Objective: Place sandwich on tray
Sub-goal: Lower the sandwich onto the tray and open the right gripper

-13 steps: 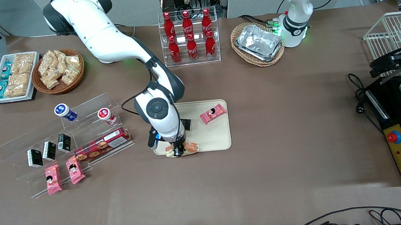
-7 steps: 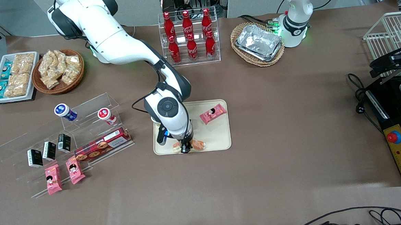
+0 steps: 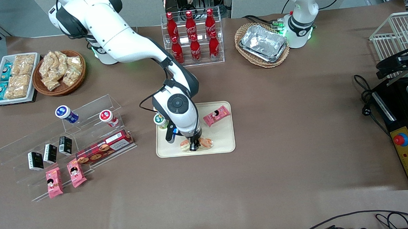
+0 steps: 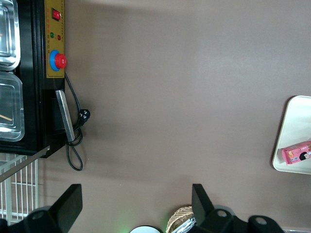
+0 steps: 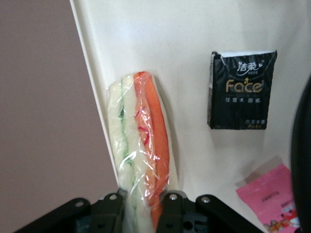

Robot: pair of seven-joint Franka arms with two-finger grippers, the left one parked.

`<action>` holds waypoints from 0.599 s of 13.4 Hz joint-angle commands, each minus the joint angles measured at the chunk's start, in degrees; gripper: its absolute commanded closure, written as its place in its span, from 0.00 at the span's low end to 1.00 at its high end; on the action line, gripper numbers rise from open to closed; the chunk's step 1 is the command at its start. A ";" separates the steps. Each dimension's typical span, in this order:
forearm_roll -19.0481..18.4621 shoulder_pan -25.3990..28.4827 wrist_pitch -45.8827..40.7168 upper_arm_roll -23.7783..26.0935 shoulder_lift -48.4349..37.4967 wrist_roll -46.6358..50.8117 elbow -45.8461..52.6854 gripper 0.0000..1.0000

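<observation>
Right wrist view showing gripper (image 5: pixel 142 204) pinching the middle of the sandwich (image 5: pixel 141 141), long axis stretching straight away from the fingers along the tray (image 5: pixel 194 39) rim (just inside it), lying beside a black packet (image 5: pixel 240 90).

Brown worktop (image 3: pixel 278 131) carries tray (image 3: pixel 223 141) under my tool (image 3: pixel 194 148), bottle rack (image 3: pixel 193 38), two wicker baskets, white snack dish (image 3: pixel 13 78), clear stepped stand (image 3: pixel 69 142), black control box (image 3: pixel 405 132).
</observation>
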 commanded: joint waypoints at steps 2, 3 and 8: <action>-4.21 -0.10 -0.17 -0.58 1.25 0.62 -1.10 1.00; -4.74 -0.19 -0.26 -0.58 1.25 0.70 -1.28 1.00; -5.44 -0.19 -0.79 -1.90 0.63 1.15 -0.75 0.00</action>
